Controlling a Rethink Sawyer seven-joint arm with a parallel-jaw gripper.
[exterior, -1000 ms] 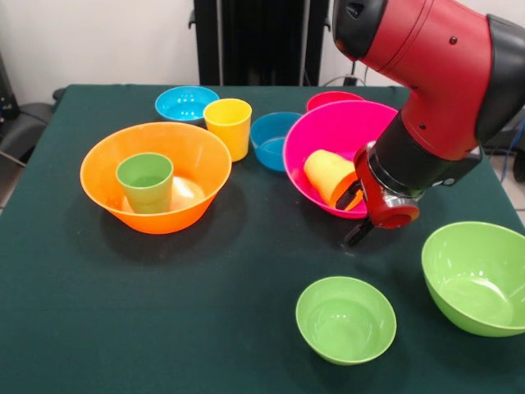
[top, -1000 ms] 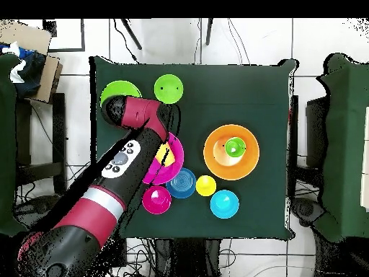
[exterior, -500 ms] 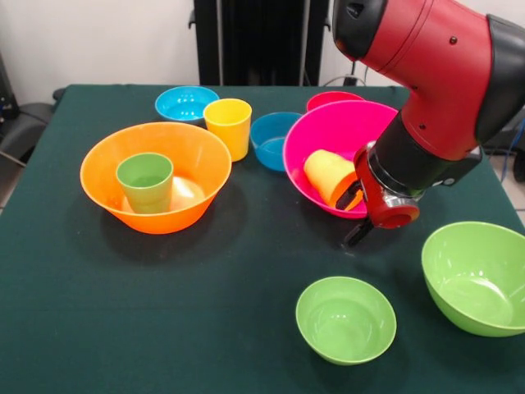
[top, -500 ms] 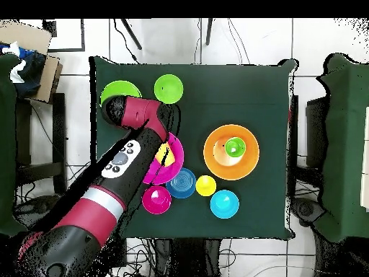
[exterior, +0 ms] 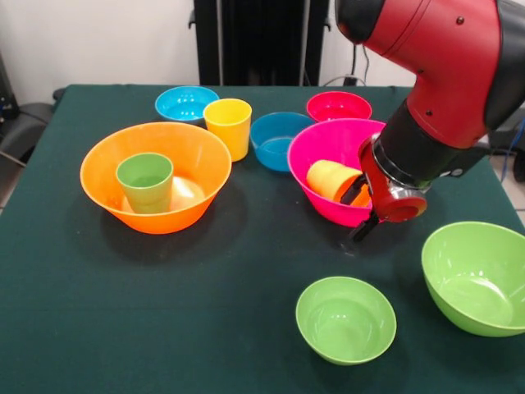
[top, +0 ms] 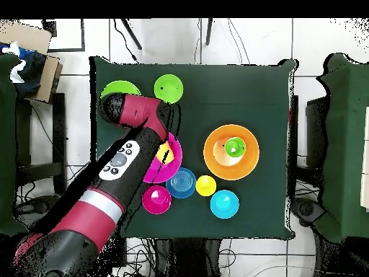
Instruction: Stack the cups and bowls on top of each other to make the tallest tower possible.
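My gripper (exterior: 358, 211) is open around the near rim of the large hot pink bowl (exterior: 316, 156), one finger inside and one outside. The orange-yellow cup (exterior: 332, 179) lies on its side in that bowl. The green cup (exterior: 145, 182) stands upright in the large orange bowl (exterior: 102, 176). The yellow cup (exterior: 228, 127) stands on the table behind it. The small lime green bowl (exterior: 345, 318) and the large lime green bowl (exterior: 476, 277) sit near the front right. In the overhead view the arm (top: 126, 155) hides the gripper.
The light blue bowl (exterior: 187, 103), darker blue bowl (exterior: 275, 139) and red-pink bowl (exterior: 339, 107) sit along the table's far side. Dark green cloth covers the table (exterior: 205, 312). Chairs stand at both sides in the overhead view.
The large pink bowl has shifted toward the camera, uncovering the red-pink bowl behind. The orange-yellow cup moved with the bowl.
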